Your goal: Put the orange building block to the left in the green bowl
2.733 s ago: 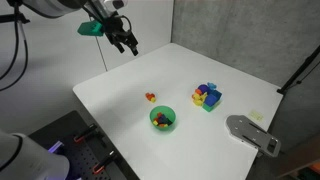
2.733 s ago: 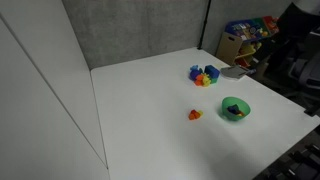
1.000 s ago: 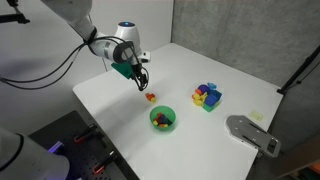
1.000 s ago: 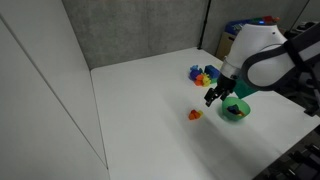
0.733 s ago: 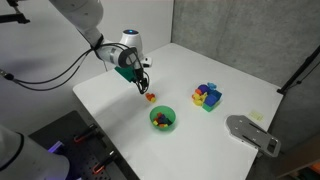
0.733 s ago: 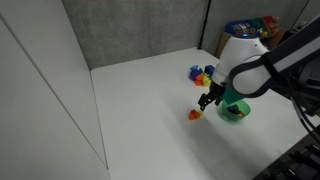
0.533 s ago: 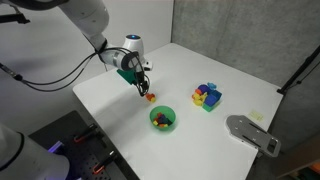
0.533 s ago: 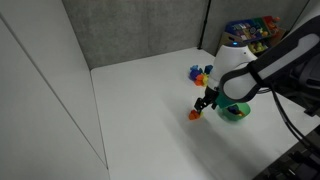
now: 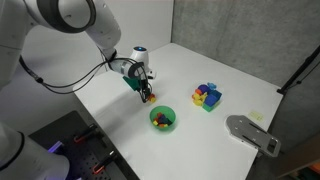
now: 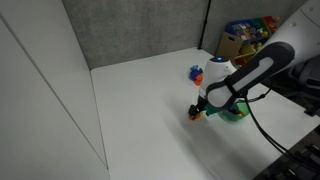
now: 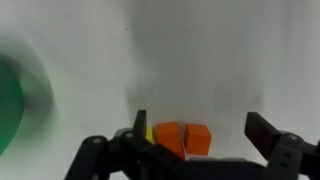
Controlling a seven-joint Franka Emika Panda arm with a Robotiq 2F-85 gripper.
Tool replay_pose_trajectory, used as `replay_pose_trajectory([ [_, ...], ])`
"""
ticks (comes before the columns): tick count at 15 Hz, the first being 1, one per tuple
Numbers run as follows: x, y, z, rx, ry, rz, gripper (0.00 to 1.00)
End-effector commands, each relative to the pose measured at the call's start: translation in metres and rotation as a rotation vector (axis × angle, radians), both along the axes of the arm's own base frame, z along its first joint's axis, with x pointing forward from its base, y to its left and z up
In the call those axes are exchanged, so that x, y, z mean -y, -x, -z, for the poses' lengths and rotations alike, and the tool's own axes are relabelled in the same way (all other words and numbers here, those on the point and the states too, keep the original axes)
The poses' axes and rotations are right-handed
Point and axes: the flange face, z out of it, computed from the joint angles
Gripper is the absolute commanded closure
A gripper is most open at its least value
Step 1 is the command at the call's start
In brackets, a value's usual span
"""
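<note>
**Wrist view, with both exterior views.** You are looking at the orange building block [image 11: 183, 138], which is showing as a tiny orange-red piece with two squarish lobes side by side. It is lying flat on the white bench [image 11: 220, 60]. A small yellow block [image 11: 150, 135] is sitting at its 9 o'clock edge; whether the two are touching cannot be told.

The green bowl [image 11: 14, 100] is lying blurred, farther out at 9 o'clock. In an exterior view it [image 9: 162, 119] is sitting at the block's 5 o'clock, near but apart, with dark pieces inside. The blue-yellow-purple cluster [image 9: 207, 96] is standing well apart at 3 o'clock. In an exterior view the arm [image 10: 240, 82] is covering part of the bowl.

The gripper [image 11: 197, 128] is hanging low with its fingers spread wide. The orange block is lying between them, closer to the 9 o'clock finger [image 11: 140, 128].
</note>
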Motion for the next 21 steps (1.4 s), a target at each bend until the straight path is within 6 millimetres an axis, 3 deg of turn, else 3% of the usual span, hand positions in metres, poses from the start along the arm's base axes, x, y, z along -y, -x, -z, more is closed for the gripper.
replay_pose_trajectory([
  [1,-0.006,-0.019,0.019,-0.023,0.007,0.042,0.00],
  [10,-0.020,-0.041,0.050,-0.045,-0.005,0.058,0.00],
  [18,-0.027,-0.059,0.053,-0.004,0.006,0.037,0.00],
  [19,-0.028,-0.060,0.051,0.002,0.005,0.034,0.25],
  [20,-0.028,-0.062,0.049,0.004,0.005,0.033,0.26],
  [21,-0.028,-0.062,0.047,0.004,0.004,0.029,0.34],
])
